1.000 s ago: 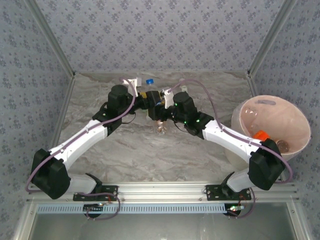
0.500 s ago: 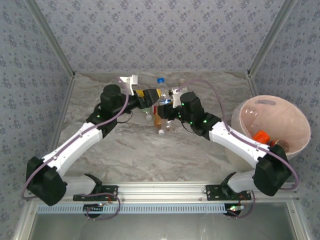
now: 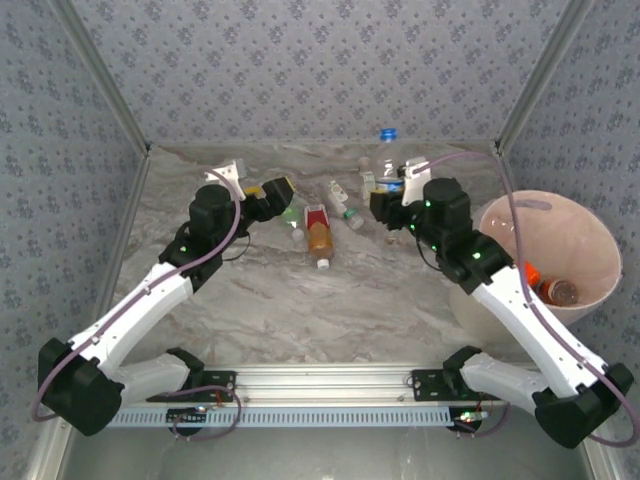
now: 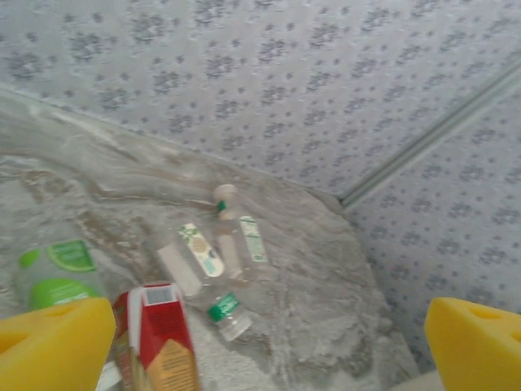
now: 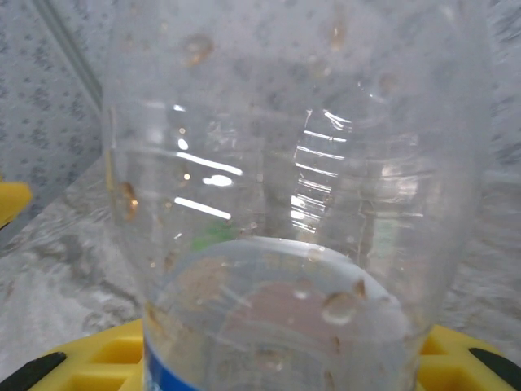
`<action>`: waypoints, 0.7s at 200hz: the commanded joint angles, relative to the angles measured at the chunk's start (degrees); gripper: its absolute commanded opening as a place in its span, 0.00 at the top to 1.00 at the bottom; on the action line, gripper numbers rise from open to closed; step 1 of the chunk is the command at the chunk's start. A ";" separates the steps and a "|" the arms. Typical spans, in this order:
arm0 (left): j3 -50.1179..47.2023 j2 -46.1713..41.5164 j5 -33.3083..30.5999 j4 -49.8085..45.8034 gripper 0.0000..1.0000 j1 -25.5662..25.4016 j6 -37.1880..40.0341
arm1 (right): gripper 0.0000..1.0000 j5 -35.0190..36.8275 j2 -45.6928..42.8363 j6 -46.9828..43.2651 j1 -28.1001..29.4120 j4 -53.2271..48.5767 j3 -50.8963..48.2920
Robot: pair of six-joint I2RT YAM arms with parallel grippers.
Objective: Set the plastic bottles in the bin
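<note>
My right gripper (image 3: 388,200) is shut on a clear plastic bottle (image 3: 389,168) with a blue cap, held upright above the back of the table, left of the pale pink bin (image 3: 590,225). In the right wrist view that bottle (image 5: 293,163) stands close between the yellow fingers (image 5: 89,362). My left gripper (image 3: 277,194) is open beside the bottles left on the table: a red-and-orange labelled one (image 3: 317,231) and clear ones (image 3: 346,207). In the left wrist view its yellow fingertips (image 4: 53,342) stand wide apart over the red-labelled bottle (image 4: 159,330), a green-labelled bottle (image 4: 57,273) and clear bottles (image 4: 199,261).
The bin holds an orange bottle (image 3: 527,272) and another one (image 3: 563,292). Patterned walls close the table at the back and sides. The metal rail (image 3: 320,380) with the arm bases runs along the near edge.
The right arm has lifted the blue-capped bottle out of the cluster and swung right toward the bin. The left gripper has opened and drawn back to the left.
</note>
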 commanded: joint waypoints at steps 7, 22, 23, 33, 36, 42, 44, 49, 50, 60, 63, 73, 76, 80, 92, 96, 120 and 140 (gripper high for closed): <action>-0.15 -0.01 -4.37 -1.55 0.02 0.78 -0.25 | 0.54 8.30 -4.26 -4.38 -2.51 -10.54 7.41; -0.10 0.72 -4.49 -1.46 0.02 1.16 -0.84 | 0.55 10.34 -5.70 -5.15 -4.25 -13.50 9.34; -0.13 0.78 -4.53 -1.46 0.02 1.18 -0.91 | 0.55 10.51 -5.77 -5.19 -4.36 -13.62 9.49; 0.07 1.48 -4.51 -1.37 0.02 1.21 -1.42 | 0.55 11.84 -6.43 -5.71 -5.49 -15.37 10.86; 0.09 1.72 -4.43 -1.37 0.02 1.26 -1.57 | 0.55 12.26 -6.61 -5.95 -5.74 -15.45 11.18; 0.26 2.16 -4.19 -1.25 0.02 1.26 -1.83 | 0.55 13.21 -6.87 -6.30 -6.47 -17.53 11.92; 0.28 2.28 -4.12 -1.23 0.02 1.33 -1.91 | 0.55 13.55 -6.99 -6.40 -6.69 -17.82 12.17; 0.38 2.71 -3.88 -1.19 0.02 1.32 -2.08 | 0.56 14.40 -7.18 -6.76 -7.15 -18.30 12.74; 0.42 2.78 -3.83 -1.19 0.02 1.31 -2.10 | 0.56 14.56 -7.25 -6.83 -7.22 -18.35 12.86; 0.69 3.51 -3.55 -1.28 0.02 1.36 -2.46 | 0.56 16.11 -7.52 -7.39 -8.31 -19.34 13.93; 0.76 3.74 -3.51 -1.43 0.02 1.31 -2.53 | 0.56 16.51 -7.53 -7.57 -8.74 -19.52 14.28; 1.10 4.40 -3.42 -1.74 0.02 1.44 -2.91 | 0.56 17.82 -7.60 -8.23 -9.86 -20.61 15.53; 1.20 4.60 -3.40 -1.92 0.02 1.46 -3.07 | 0.55 18.28 -7.59 -8.42 -10.19 -20.97 15.91; 1.30 4.80 -3.42 -2.18 0.02 1.45 -3.22 | 0.56 18.98 -7.56 -8.83 -10.63 -21.32 16.25; 1.65 5.58 -3.48 -2.80 0.02 1.63 -3.78 | 0.56 22.25 -7.59 -10.21 -11.71 -22.22 17.00; 1.75 5.83 -3.58 -2.98 0.02 1.69 -4.11 | 0.56 23.42 -7.70 -10.69 -11.92 -22.38 17.13; 2.03 7.43 -3.78 -3.72 0.02 2.04 -6.29 | 0.55 30.89 -8.03 -13.49 -13.80 -23.26 17.46; 2.19 8.75 -3.11 -3.92 0.02 2.23 -7.79 | 0.56 34.82 -8.60 -15.28 -15.88 -24.41 17.81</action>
